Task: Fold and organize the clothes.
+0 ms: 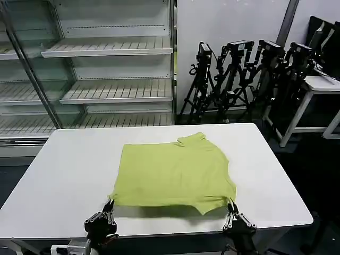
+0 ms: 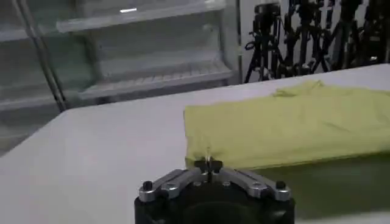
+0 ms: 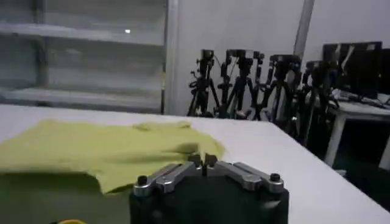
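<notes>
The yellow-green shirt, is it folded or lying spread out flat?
Not folded yet: the T-shirt is spread out, near edge lifted above its shadow, pinched by both grippers.

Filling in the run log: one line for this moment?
left gripper: shut on shirt near-left corner | right gripper: shut on near-right corner | near edge lifted off table
</notes>
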You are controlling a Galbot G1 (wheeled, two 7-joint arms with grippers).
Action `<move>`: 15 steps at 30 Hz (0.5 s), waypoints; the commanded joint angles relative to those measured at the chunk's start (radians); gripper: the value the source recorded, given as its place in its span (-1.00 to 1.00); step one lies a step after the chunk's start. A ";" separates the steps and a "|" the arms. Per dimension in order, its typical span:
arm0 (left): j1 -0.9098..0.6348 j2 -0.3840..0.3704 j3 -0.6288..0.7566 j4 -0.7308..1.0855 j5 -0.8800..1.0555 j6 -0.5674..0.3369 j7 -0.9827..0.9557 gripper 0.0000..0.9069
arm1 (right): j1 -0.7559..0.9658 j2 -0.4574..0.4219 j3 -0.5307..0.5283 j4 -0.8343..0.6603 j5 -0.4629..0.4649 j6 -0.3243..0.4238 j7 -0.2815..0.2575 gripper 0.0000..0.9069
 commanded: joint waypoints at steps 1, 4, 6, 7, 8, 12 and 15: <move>-0.037 0.026 -0.009 0.011 -0.020 -0.026 0.004 -0.96 | 0.182 -0.070 0.019 -0.051 0.083 -0.046 -0.003 -1.00; -0.058 0.043 -0.004 0.026 -0.019 -0.031 0.003 -0.96 | 0.223 -0.117 0.010 -0.077 0.088 -0.052 -0.012 -1.00; -0.073 0.055 0.000 0.034 -0.016 -0.032 0.004 -0.96 | 0.241 -0.139 0.008 -0.093 0.091 -0.051 -0.015 -1.00; -0.079 0.062 0.003 0.042 -0.012 -0.037 0.006 -0.96 | 0.247 -0.145 0.010 -0.097 0.092 -0.051 -0.016 -1.00; -0.087 0.067 0.005 0.047 -0.010 -0.040 0.007 -0.96 | 0.258 -0.153 0.013 -0.105 0.096 -0.052 -0.018 -1.00; -0.116 0.087 0.015 0.072 -0.005 -0.040 0.010 -0.96 | 0.313 -0.187 0.020 -0.135 0.114 -0.060 -0.026 -1.00; -0.151 0.100 0.015 0.101 -0.004 -0.038 0.014 -0.96 | 0.341 -0.206 0.012 -0.159 0.121 -0.061 -0.030 -1.00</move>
